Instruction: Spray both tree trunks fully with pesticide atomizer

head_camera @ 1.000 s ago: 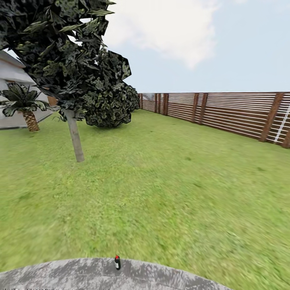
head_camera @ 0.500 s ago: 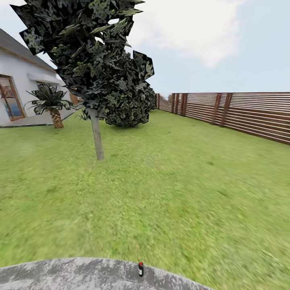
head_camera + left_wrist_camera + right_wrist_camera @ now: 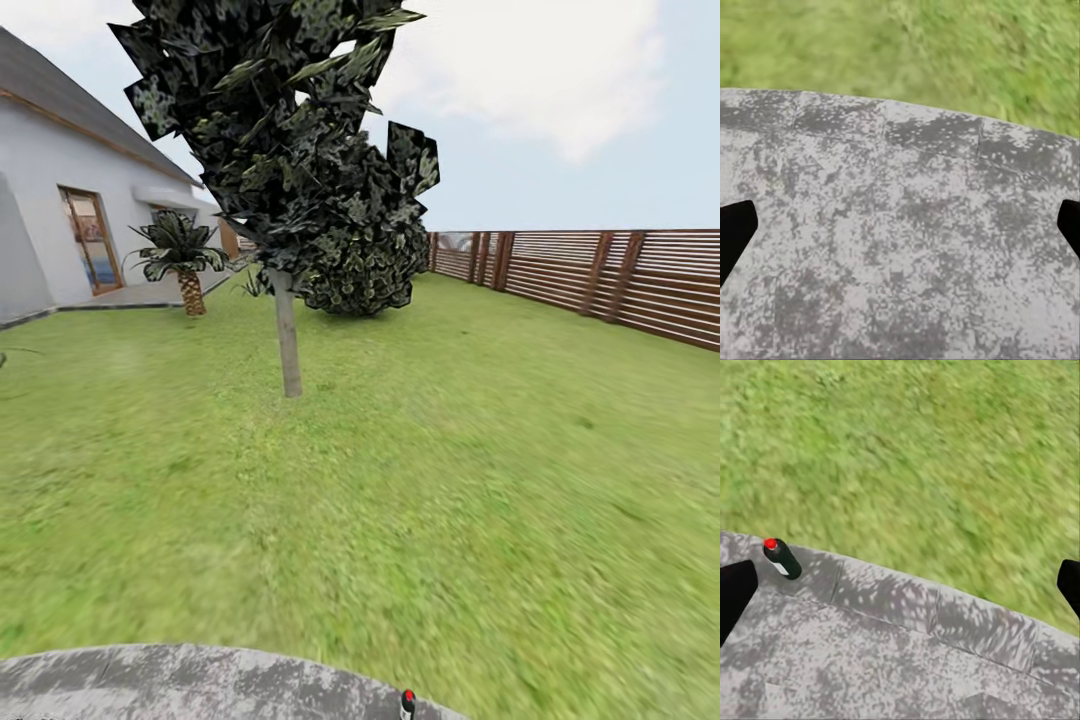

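Lawn, tree, atomizer (upright)

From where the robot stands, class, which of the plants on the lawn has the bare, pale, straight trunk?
The tall tree nearest the camera: its trunk is smooth and pale, unlike the scaly-trunked palm by the house and the dark bush behind.

A white-walled house with a grey sloped roof stands at the far left, with a brown-framed door in its wall. A short scaly-trunked palm grows beside the pale paved terrace before it. Farther back sits a dark rounded leafy bush. White cloud drifts across pale blue sky.
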{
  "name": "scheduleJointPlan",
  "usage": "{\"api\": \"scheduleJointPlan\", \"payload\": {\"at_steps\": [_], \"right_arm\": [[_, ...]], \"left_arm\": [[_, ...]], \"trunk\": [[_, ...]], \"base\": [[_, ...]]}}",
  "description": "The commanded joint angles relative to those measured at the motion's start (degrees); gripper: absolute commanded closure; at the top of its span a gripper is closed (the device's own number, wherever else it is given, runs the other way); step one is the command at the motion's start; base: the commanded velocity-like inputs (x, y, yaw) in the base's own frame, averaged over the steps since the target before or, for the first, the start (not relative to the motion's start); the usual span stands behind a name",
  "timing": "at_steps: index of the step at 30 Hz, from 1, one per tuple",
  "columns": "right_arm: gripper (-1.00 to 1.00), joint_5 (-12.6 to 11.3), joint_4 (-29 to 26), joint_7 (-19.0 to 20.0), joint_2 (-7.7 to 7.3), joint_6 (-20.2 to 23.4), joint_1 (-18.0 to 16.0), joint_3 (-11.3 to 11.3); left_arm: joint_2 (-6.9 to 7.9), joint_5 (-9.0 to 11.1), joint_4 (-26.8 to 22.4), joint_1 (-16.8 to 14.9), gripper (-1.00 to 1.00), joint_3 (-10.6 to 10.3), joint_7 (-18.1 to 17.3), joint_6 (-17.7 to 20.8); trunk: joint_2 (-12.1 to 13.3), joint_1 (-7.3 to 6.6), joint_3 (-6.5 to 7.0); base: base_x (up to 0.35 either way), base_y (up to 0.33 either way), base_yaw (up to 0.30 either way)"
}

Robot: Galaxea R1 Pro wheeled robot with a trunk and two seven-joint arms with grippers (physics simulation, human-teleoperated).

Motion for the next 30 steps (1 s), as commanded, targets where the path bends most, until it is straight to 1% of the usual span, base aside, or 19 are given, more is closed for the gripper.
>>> {"api": "scheduleJointPlan", "payload": {"at_steps": [1, 18, 30], "right_arm": [[-1.0, 0.0, 0.0, 0.0, 0.0, 0.0, 0.0, 0.0], [-1.0, 0.0, 0.0, 0.0, 0.0, 0.0, 0.0, 0.0], [-1.0, 0.2, 0.0, 0.2, -0.08, 0.0, 0.0, 0.1]], "left_arm": [[0.0, 0.0, 0.0, 0.0, -1.0, 0.0, 0.0, 0.0], [0.0, 0.0, 0.0, 0.0, -1.0, 0.0, 0.0, 0.0], [0.0, 0.0, 0.0, 0.0, -1.0, 0.0, 0.0, -0.1]], "trunk": [[0.0, 0.0, 0.0], [0.0, 0.0, 0.0], [0.0, 0.0, 0.0]], "base": [[0.238, 0.249, 0.23], [0.238, 0.248, 0.227], [0.238, 0.248, 0.028]]}}
